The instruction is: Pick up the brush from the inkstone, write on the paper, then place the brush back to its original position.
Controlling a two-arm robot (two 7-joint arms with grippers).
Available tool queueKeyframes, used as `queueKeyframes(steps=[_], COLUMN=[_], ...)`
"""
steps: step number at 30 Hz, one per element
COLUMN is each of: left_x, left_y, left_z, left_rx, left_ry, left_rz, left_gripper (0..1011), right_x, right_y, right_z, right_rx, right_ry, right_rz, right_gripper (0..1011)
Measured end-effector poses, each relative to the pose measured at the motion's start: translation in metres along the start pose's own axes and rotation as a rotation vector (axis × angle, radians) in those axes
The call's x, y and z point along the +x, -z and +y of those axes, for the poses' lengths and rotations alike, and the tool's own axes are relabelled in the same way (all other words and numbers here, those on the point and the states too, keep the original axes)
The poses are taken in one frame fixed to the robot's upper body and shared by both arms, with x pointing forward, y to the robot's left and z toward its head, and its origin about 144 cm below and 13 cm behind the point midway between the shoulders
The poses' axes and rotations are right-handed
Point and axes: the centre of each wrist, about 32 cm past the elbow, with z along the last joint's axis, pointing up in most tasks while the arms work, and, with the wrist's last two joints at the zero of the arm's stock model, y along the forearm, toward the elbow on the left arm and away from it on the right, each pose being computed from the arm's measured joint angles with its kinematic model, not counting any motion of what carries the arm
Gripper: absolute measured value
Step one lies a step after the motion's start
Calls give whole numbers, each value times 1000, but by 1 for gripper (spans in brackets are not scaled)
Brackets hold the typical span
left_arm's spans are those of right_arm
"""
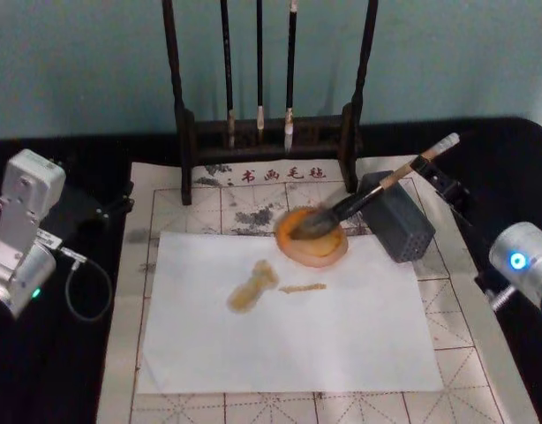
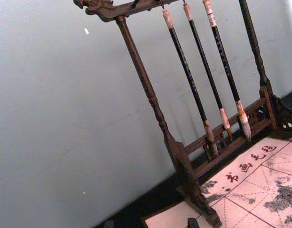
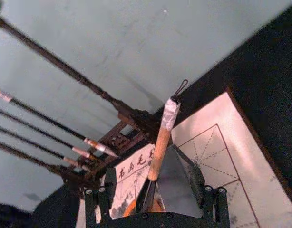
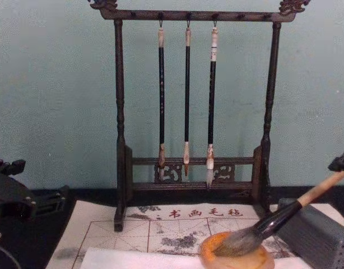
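The brush lies slanted, its bushy head in the orange inkstone and its pale handle propped on a grey ribbed block. From the chest, the brush rises to the right out of the inkstone. My right gripper is at the upper end of the handle. In the right wrist view it is open, fingers wide apart on either side of the brush, not touching it. The paper lies in front of the inkstone with two brownish strokes. My left gripper is parked at the far left.
A dark wooden rack with three thin black brushes hanging from it stands behind the inkstone, also seen from the chest as the rack. A beige gridded mat lies under the paper. A cable loops beside the left arm.
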Motion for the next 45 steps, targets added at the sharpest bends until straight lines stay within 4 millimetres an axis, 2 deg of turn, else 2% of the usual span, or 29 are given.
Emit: queueKeyframes(steps=[4, 10, 23, 29, 45], left_x=[0, 0, 0, 0, 0], left_y=[0, 0, 0, 0, 0], left_z=[0, 0, 0, 0, 0], left_rx=[0, 0, 0, 0, 0], left_ry=[0, 0, 0, 0, 0], left_rz=[0, 0, 0, 0, 0], left_gripper=[1001, 1001, 1001, 1001, 1001], right_x=[2, 7, 21, 24, 23], right_y=[6, 18, 38, 41, 40], right_z=[-16, -26, -22, -19, -19], right_rx=[34, 89, 107, 99, 99], right_ry=[-31, -50, -31, -17, -15], right_rz=[-108, -279, -582, -639, -627], right_gripper=[1002, 1002, 1002, 1002, 1002])
